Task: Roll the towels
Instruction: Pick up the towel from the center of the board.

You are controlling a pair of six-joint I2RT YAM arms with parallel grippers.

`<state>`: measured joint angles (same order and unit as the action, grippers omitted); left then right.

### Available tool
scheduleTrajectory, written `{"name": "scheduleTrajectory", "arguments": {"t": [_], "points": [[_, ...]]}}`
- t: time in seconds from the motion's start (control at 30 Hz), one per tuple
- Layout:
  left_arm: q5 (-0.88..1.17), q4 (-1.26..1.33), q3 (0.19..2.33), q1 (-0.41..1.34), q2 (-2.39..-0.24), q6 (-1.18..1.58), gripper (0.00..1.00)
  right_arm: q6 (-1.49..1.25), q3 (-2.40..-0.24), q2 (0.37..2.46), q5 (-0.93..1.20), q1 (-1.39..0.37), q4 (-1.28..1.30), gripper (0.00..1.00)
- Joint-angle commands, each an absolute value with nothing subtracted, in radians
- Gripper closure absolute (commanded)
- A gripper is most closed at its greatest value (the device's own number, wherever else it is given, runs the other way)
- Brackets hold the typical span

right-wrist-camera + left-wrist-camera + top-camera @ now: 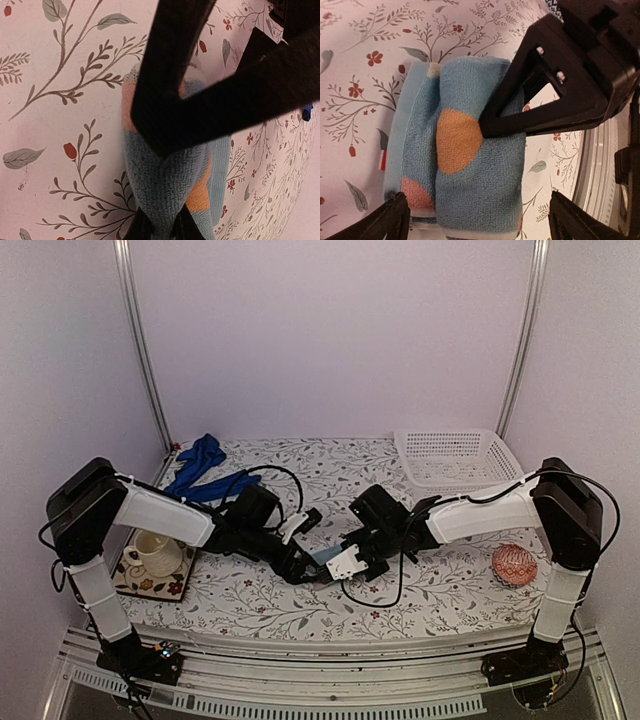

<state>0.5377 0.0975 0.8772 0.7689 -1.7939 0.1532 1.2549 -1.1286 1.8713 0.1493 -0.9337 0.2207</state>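
Now, light-blue towel [470, 165]: we find it in the middle of the table's near half, on the flowered tablecloth [300, 465], a thick folded-over bundle with orange and pink spots
Its long axis: in the left wrist view we see it run up and down the picture, one short end nearest that camera and the other pointing away from it
Left gripper [480, 222]: spread wide, one finger on each side of the bundle's width; whether they touch it we cannot tell
Right gripper [162, 227]: pressed nearly together, pinching the towel's cloth between its tips
Royal-blue towel [200, 465]: unrolled and crumpled at the back left corner, its length running from the back toward the left arm
Elsewhere: we see a cup [150, 548] far left, a white basket [455, 455] back right, a patterned ball [515, 565] near right
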Motion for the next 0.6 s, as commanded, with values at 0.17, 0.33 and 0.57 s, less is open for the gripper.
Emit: {"name": "scheduleTrajectory", "arguments": {"t": [0.17, 0.33, 0.57], "points": [[0.49, 0.056, 0.942, 0.758, -1.831, 0.126, 0.03, 1.287, -1.182, 1.871, 0.252, -0.913, 0.367, 0.92], [0.462, 0.031, 0.951, 0.759, -1.825, 0.112, 0.03, 1.3, -1.201, 1.871, 0.296, -0.9, 0.443, 0.92], [0.559, 0.055, 0.942, 0.761, -1.86, 0.13, 0.03, 1.299, -1.252, 1.891, 0.333, -0.896, 0.537, 0.92]]}}
